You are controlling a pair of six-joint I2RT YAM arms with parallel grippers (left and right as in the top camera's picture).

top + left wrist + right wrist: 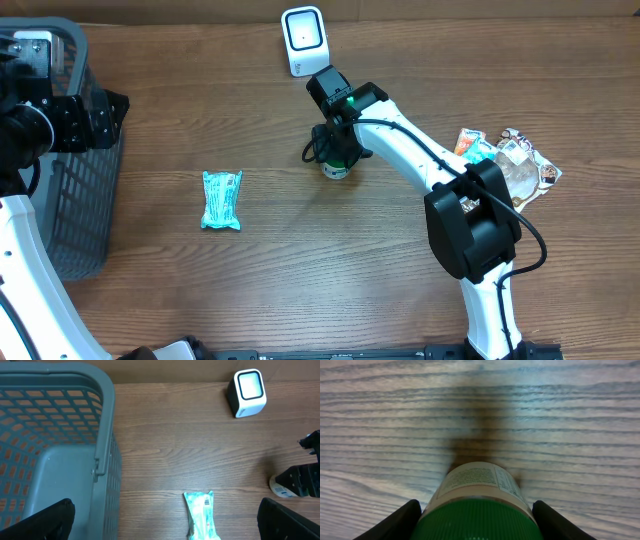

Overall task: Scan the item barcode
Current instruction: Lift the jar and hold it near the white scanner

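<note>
Green-capped jar [475, 482] upright on the counter [560, 405], directly under the right pincer [477, 515] and between its part-spread fingers; contact with the cap impossible to tell. Probably rigid, light and smooth-sided, so apt to slip or tip: best taken across the ribbed cap or just below it. Barcode unseen, label print blurred, lower body hidden; left pincer [165, 510] spread wide, empty, well apart.
</note>
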